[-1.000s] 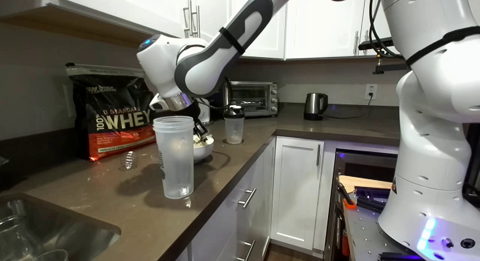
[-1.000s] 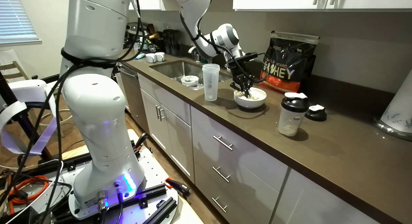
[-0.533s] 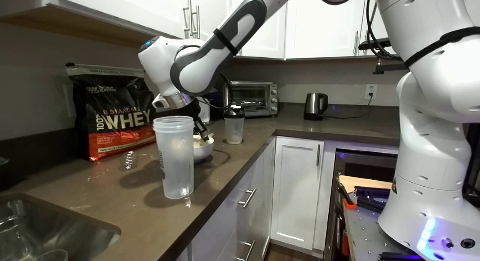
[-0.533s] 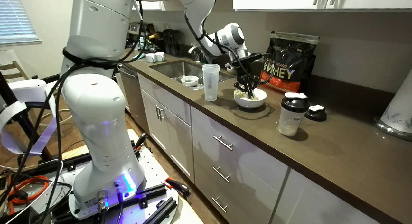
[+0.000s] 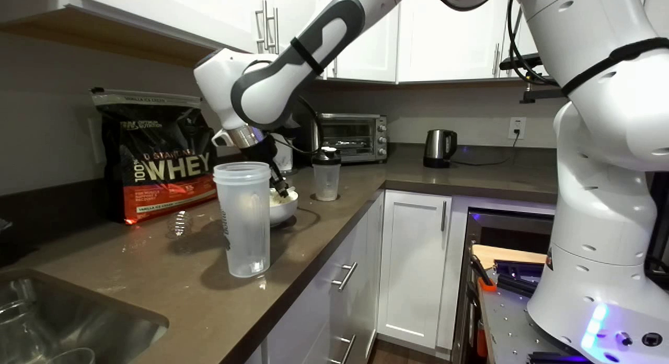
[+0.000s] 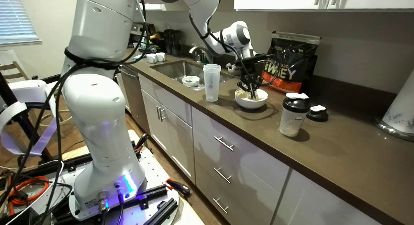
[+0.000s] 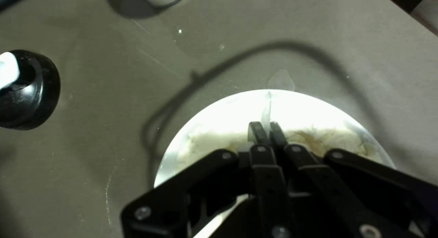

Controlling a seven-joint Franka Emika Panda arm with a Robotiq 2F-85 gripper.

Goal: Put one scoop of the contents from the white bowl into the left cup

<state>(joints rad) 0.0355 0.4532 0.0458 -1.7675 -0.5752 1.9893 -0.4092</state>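
Over the white bowl [image 6: 251,105], jaws now nearer the bag [image 6: 288,64].

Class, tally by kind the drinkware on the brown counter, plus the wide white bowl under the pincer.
Tall frosted translucent plastic tumbler: 1
Clear plastic shaker with black lid: 1
Small white mugs: 2
Wide round white bowl: 1
Total: 5
Far-end clutter: too blurred to count.
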